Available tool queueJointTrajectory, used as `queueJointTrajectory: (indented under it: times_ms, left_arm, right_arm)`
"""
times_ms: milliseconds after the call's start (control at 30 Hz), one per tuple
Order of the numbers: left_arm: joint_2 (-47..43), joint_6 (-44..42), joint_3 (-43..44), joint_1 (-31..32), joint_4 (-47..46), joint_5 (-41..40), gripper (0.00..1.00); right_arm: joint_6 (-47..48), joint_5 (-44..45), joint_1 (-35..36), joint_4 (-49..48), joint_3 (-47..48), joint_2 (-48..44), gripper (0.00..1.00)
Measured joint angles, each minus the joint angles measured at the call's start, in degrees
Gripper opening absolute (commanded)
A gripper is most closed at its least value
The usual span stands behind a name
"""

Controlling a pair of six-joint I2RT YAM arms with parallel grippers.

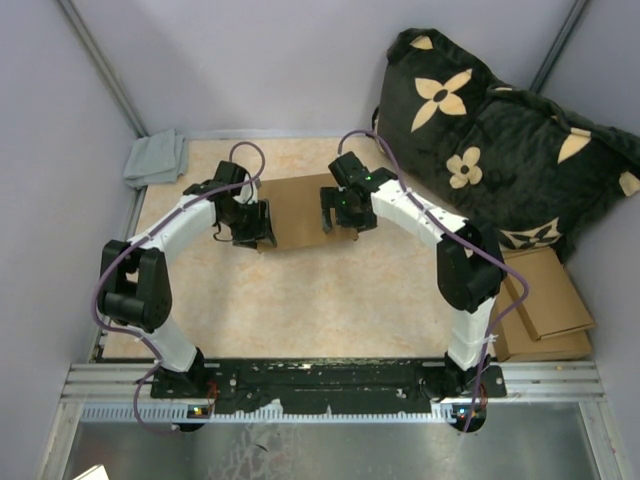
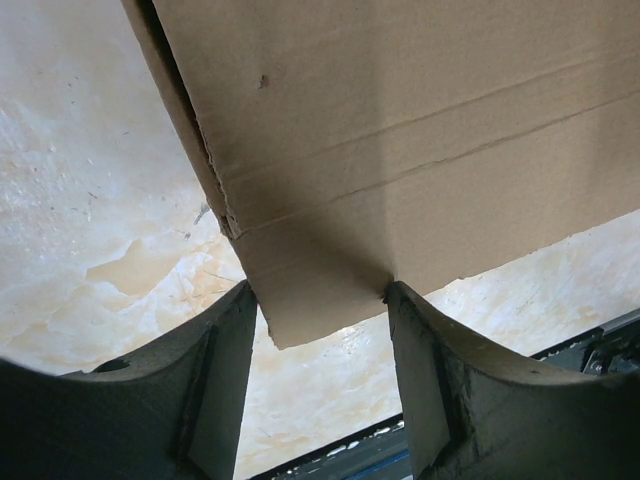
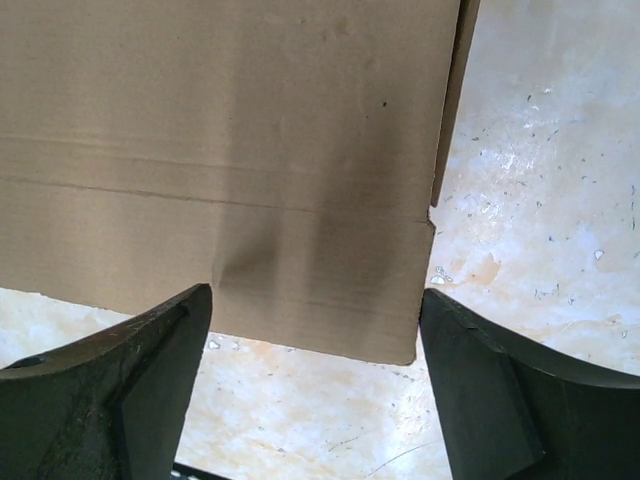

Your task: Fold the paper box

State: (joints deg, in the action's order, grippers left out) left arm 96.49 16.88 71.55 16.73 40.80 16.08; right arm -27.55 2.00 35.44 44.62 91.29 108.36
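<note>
The paper box [image 1: 298, 212] is a plain brown die-cut cardboard sheet lying on the tan table at the far middle, between my two grippers. My left gripper [image 1: 252, 224] is at its left edge and my right gripper [image 1: 340, 208] is at its right edge. In the left wrist view the sheet [image 2: 400, 130] fills the top, with creases and a near flap corner reaching between the open fingers [image 2: 215, 370]; the gripper [image 2: 320, 305] holds nothing. In the right wrist view the sheet [image 3: 230, 160] shows its near right corner between the spread fingers [image 3: 490, 380] of the open gripper [image 3: 315, 305].
A black cushion with tan flowers [image 1: 500, 140] leans at the back right. Thicker stacked cardboard pieces [image 1: 545, 300] lie at the right edge. A grey cloth [image 1: 157, 157] sits in the back left corner. Walls enclose three sides; a metal rail [image 1: 330, 385] runs along the near edge.
</note>
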Motion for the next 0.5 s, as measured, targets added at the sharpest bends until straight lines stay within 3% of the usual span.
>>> queueJointTrajectory:
  times_ms: [500]
  left_arm:
    - [0.92,-0.26,0.00,0.02,0.07,-0.57,0.60]
  right_arm:
    - [-0.04,0.55,0.02,-2.38,-2.54,0.68,0.85]
